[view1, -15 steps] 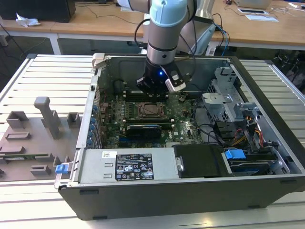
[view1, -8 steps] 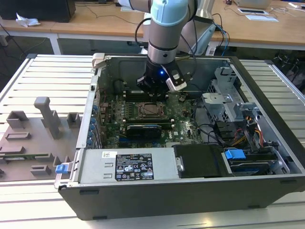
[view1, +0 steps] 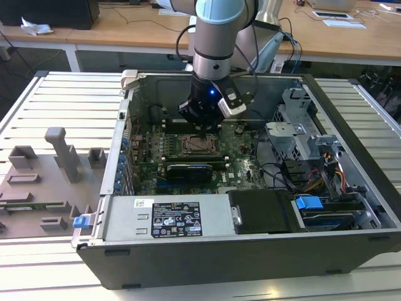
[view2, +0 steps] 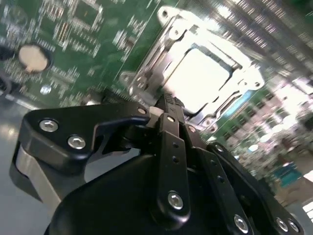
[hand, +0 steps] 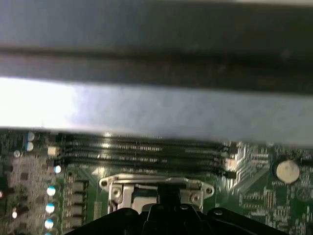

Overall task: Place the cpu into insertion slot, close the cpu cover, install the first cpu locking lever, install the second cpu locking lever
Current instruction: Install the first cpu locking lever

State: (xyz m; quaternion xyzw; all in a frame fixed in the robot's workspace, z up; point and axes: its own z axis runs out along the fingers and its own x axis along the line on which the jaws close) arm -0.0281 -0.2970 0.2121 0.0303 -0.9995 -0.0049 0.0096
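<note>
Fingers (view2: pixel 168 110) pressed together w/ nothing between them, gripper (view1: pixel 203 119) low over the socket (view2: pixel 195 73) inside the PC case (view1: pixel 250 251); chip (view2: pixel 198 78) sits in it, cover (view2: pixel 161 54) down, so push w/ care & square to the board.

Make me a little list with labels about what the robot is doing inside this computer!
place: open computer case lying on a slatted metal table
robot part: gripper low over the green motherboard
nearest thing: insertion slot, right at the gripper's tip
cpu: pale square already sitting in the slot
cpu cover: silvery frame lying around the cpu
gripper fingers: together at the cover's edge
beside the case: grey holder tray
</note>
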